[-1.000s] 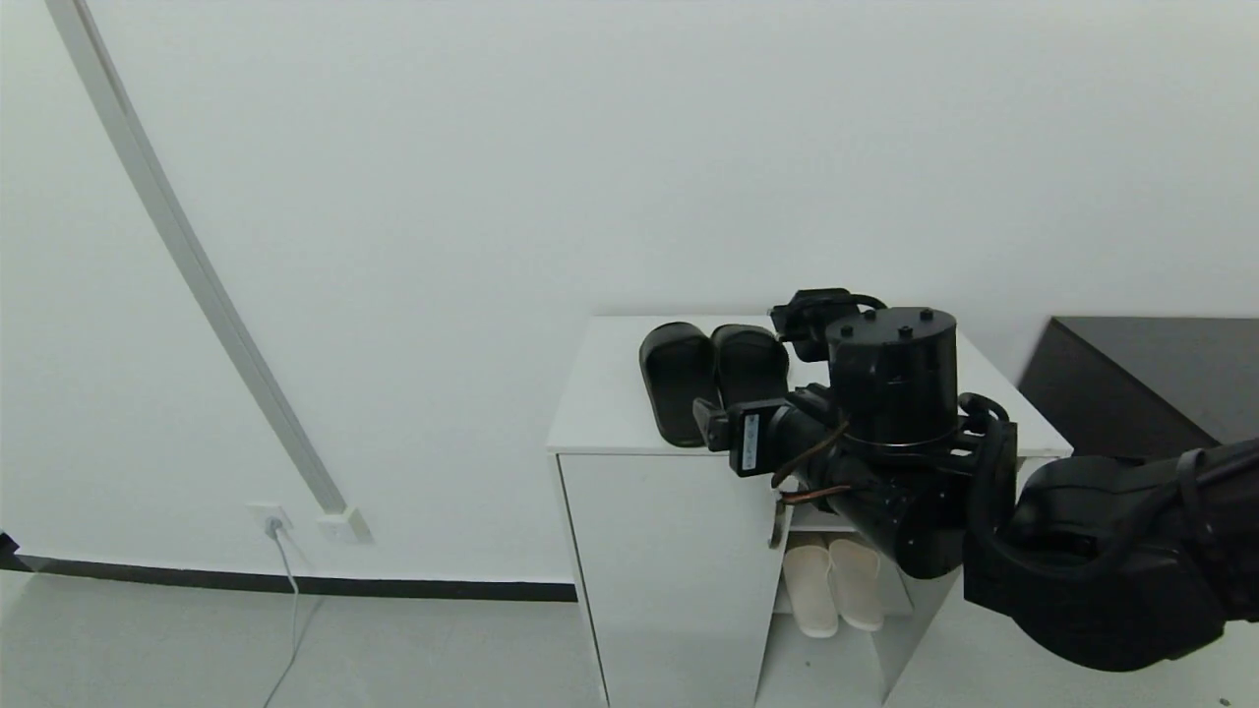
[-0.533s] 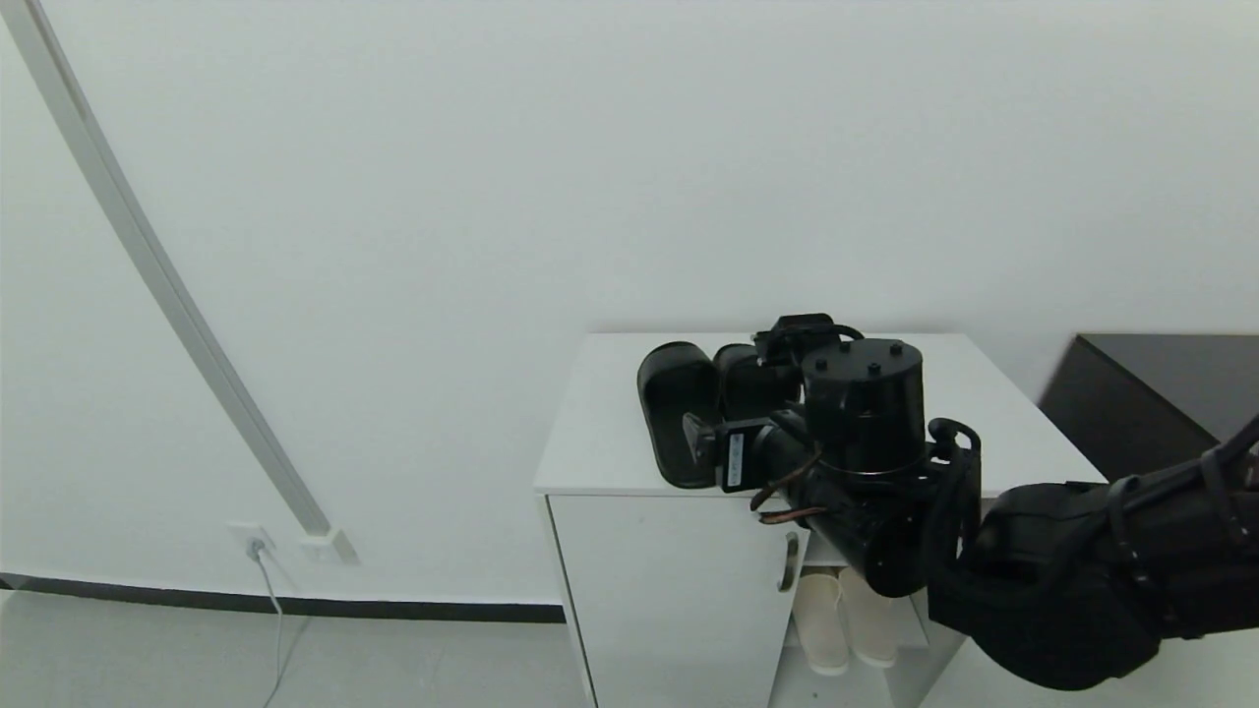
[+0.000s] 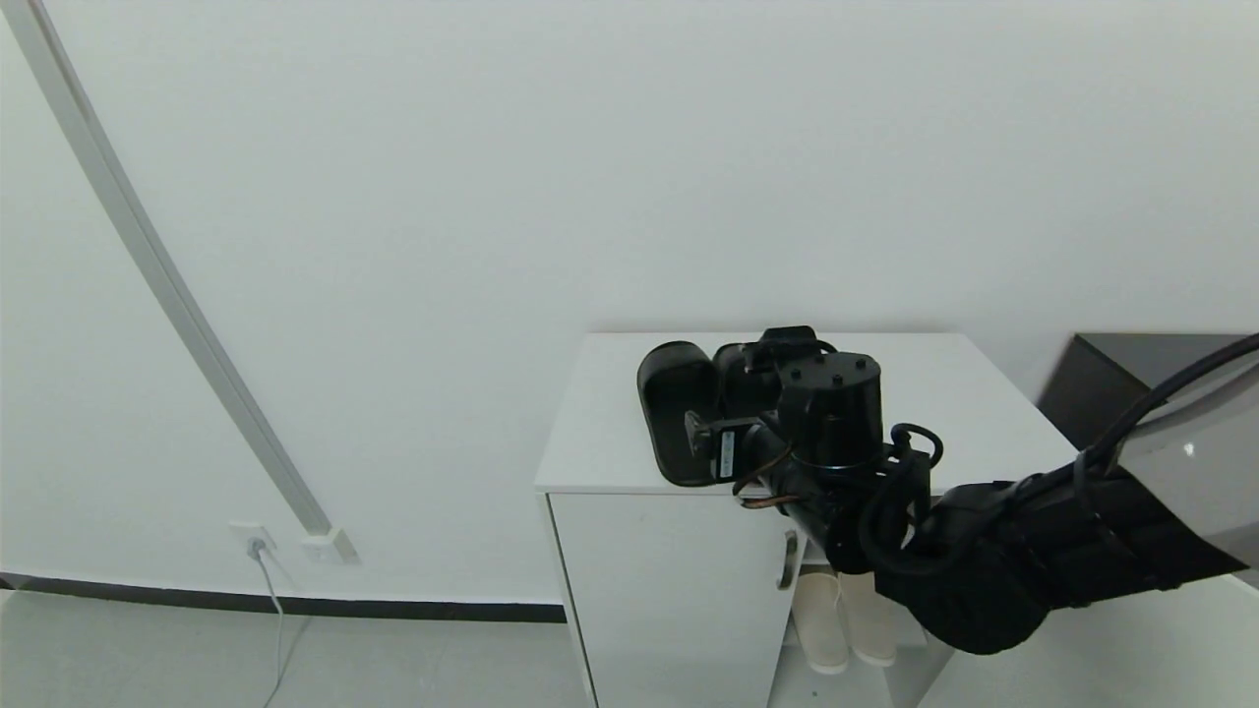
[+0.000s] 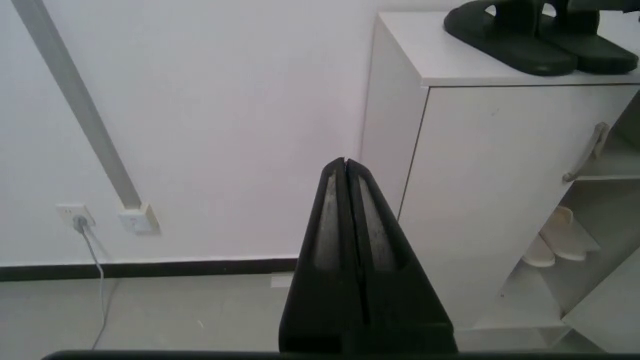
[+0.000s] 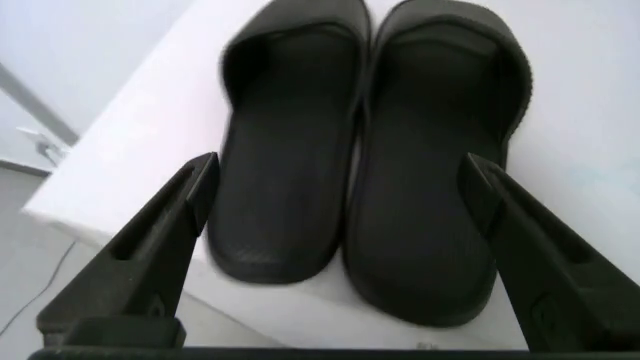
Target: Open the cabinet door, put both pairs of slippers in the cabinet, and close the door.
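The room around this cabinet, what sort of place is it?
Likely a plain indoor room set up like a home entryway, though it could be a test space. A white shoe cabinet stands against a bare wall, black slippers lie on top, and white slippers sit on a shelf inside.

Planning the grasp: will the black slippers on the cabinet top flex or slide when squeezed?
Black slippers look like moulded foam, so probably light and somewhat squashy. Lying flat on the smooth cabinet top, they may slide rather than tip.
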`<state>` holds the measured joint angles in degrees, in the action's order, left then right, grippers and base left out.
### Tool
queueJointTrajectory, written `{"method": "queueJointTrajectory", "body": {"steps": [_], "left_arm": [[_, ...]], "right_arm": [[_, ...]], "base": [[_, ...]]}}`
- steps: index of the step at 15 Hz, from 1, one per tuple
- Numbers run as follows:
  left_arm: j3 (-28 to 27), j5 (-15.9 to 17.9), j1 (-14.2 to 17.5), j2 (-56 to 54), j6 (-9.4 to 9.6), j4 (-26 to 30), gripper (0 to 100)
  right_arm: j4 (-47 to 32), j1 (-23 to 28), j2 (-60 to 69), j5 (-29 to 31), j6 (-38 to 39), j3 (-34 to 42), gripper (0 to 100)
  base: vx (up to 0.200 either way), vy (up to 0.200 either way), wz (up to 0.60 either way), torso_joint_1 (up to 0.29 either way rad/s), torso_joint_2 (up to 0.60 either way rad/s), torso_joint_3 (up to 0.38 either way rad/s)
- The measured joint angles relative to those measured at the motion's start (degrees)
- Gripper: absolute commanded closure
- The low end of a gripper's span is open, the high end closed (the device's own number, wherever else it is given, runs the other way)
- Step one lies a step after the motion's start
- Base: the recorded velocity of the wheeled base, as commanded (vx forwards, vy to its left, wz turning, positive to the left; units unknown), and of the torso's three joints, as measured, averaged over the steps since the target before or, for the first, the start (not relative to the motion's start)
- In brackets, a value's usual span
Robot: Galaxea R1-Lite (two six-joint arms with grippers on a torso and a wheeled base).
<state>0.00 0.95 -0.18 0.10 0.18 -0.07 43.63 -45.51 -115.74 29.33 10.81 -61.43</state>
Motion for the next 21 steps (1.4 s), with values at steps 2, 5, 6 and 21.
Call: {"method": "queueJointTrajectory", "body": {"steps": [2,5,6,21], "left_arm": [[0.0,0.0,0.0,0.0,0.0,0.0,100],[0.0,-0.1,0.0,0.0,-0.07,0.0,100],[0.0,-0.1,0.0,0.0,-0.07,0.0,100],[0.0,-1.1,0.0,0.0,-0.51,0.0,100]], "right_arm": [[-0.2,0.6,-1.9,0.0,0.0,-2.6,0],[-0.3,2.2,-5.4,-0.2,-2.3,-7.3,0],[-0.3,2.6,-6.4,-0.2,-2.5,-8.4,0],[-10.6,6.2,-19.7,-0.3,-2.7,-30.1,100]], "base": [[0.0,0.0,0.0,0.0,0.0,0.0],[0.0,0.0,0.0,0.0,0.0,0.0],[0.0,0.0,0.0,0.0,0.0,0.0],[0.0,0.0,0.0,0.0,0.0,0.0]]}}
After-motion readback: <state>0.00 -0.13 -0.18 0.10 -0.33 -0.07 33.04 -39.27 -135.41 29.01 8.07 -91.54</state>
